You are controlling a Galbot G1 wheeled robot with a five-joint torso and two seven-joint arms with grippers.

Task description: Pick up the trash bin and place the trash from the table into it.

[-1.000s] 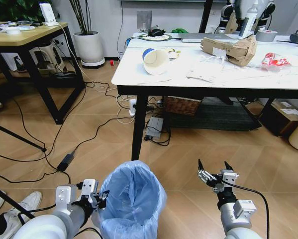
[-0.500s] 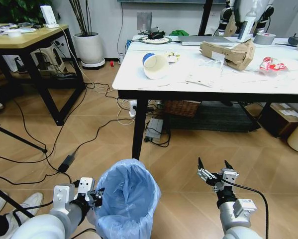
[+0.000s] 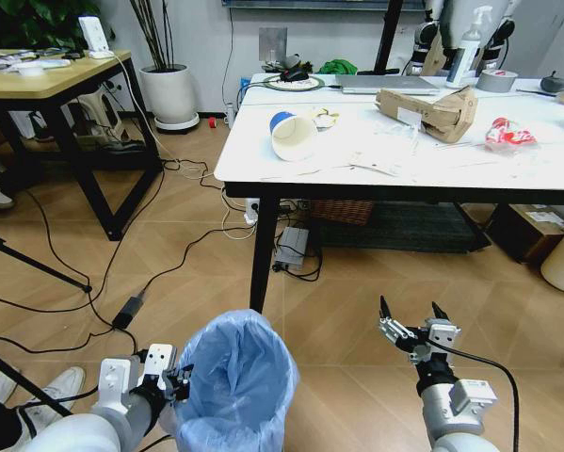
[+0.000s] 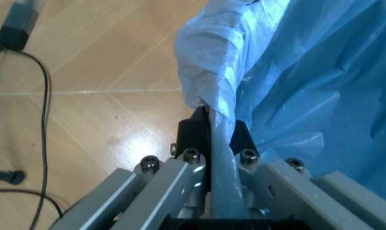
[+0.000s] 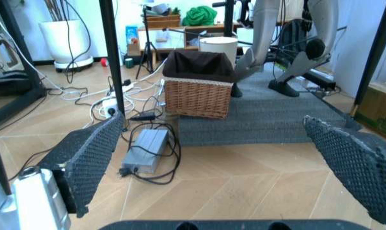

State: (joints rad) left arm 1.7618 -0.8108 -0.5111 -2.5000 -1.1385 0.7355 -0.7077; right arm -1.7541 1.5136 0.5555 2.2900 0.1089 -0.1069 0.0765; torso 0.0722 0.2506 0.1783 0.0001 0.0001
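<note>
- While the small round trash bin lined with a crinkled light-blue plastic bag point(image 3: 236, 381) sits low in the head view, the left gripper point(image 3: 175, 381) is at its left rim; in the left wrist view the gripper's jaws are closed on the bag-covered rim point(image 4: 219, 143), which runs between the two black fingertips point(image 4: 191, 132).
- The bin is on the near side of the large white marble-look table with black metal legs point(image 3: 291, 172), apart from it, over the wood-patterned floor point(image 3: 338, 301).
- The right gripper point(image 3: 412, 325) hangs over the floor to the right of the bin, well apart from it; its jaws are spread wide and hold nothing, and the right wrist view shows its two black textured pads point(image 5: 90, 155) far apart.
- On the table lies the trash: a blue-and-white paper cup on its side point(image 3: 292, 135) near the left end, white papers point(image 3: 390, 151) in the middle, a torn brown cardboard box point(image 3: 428, 109) behind them, and a crushed red-labelled clear bottle point(image 3: 507, 134) towards the right.
- Under the table, the right wrist view shows a wicker basket with a dark lining point(image 5: 199, 90) and a grey power adapter with cables point(image 5: 143, 149).
</note>
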